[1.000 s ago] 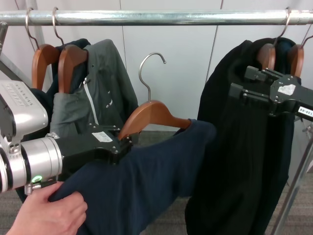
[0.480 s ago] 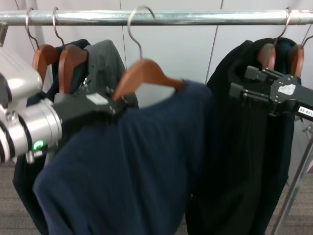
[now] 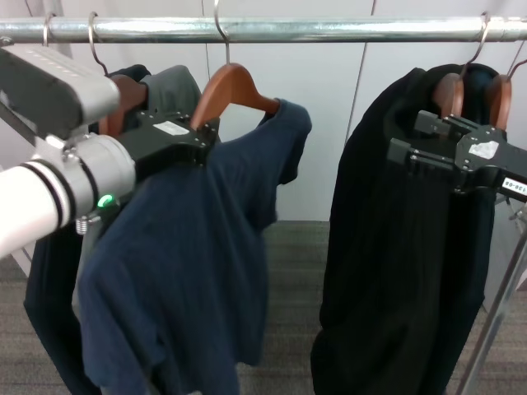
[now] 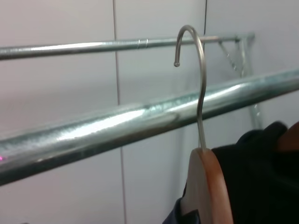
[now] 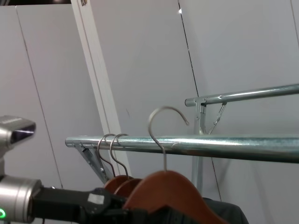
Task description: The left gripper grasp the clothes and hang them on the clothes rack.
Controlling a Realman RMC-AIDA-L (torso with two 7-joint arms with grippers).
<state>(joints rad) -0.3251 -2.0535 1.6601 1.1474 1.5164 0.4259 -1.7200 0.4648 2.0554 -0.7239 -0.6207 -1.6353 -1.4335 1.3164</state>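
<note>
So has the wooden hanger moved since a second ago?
Yes. The wooden hanger has risen toward the clothes rack, held by the left gripper; its hook now reaches above the rail.

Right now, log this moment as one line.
left gripper: shut on clothes hanger | hook raised above clothes rack, not seated | right gripper: idle by black coats

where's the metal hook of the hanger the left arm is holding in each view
Head view: the hook rises from the wooden hanger across the clothes rack, its top cut off by the frame; the left gripper holds the hanger.
Left wrist view: hook up close, its curve above the rail.
Right wrist view: hook mid-frame, its curve above the rail.
Shared landmark: the clothes rack.
</note>
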